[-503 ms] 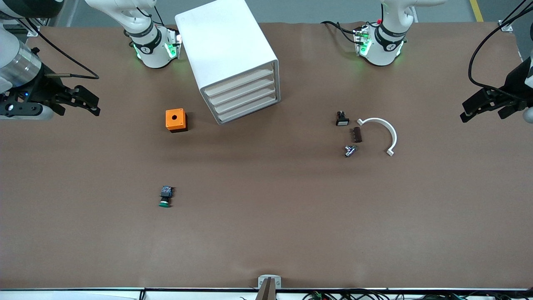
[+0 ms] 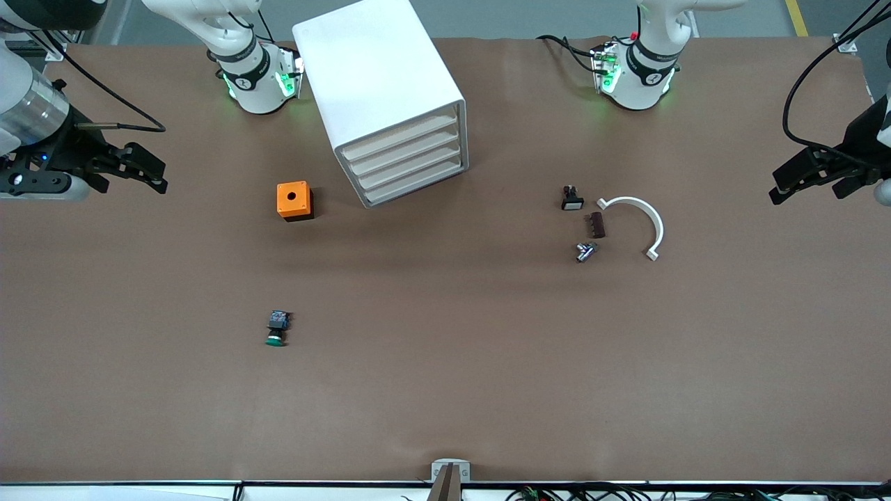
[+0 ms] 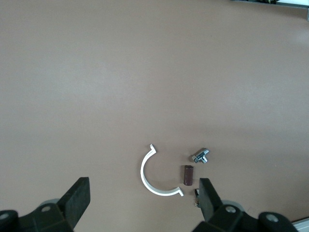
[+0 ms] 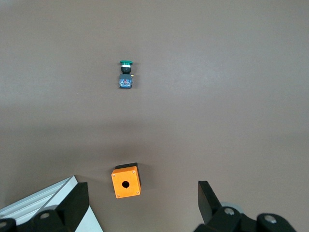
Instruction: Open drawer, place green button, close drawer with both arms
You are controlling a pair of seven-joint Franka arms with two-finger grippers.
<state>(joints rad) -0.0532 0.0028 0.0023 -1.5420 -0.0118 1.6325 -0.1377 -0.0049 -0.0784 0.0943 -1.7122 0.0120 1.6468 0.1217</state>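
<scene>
I see the button (image 2: 277, 329) lying on its side on the brown table (image 2: 445, 390), toward the right arm's end and nearer to the front camera than the orange box (image 2: 294, 200). Its green cap points toward the front camera; its black-and-blue body points toward the orange box. Nothing touches it. In the right wrist view I confirm the button (image 4: 126, 75) well apart from the orange box (image 4: 126, 181).

The white drawer cabinet (image 2: 383, 97) stands near the right arm's base, set at an angle. I count four drawer fronts, all flush with the cabinet face. The orange box sits just beside the cabinet, toward the right arm's end.

The right gripper (image 2: 143, 170) hangs over the table edge at the right arm's end. I read its fingers (image 4: 75, 203) as spread wide with nothing between them. The left gripper (image 2: 800, 182) hangs over the table edge at the left arm's end. Its fingers (image 3: 77, 198) are likewise spread wide and hold nothing.

Toward the left arm's end I see a group of small parts: a black button with a white face (image 2: 571, 198), a brown block (image 2: 597, 225), a small metal fitting (image 2: 585, 251) and a white curved bracket (image 2: 639, 223). The brown block lies between the black button and the metal fitting.
</scene>
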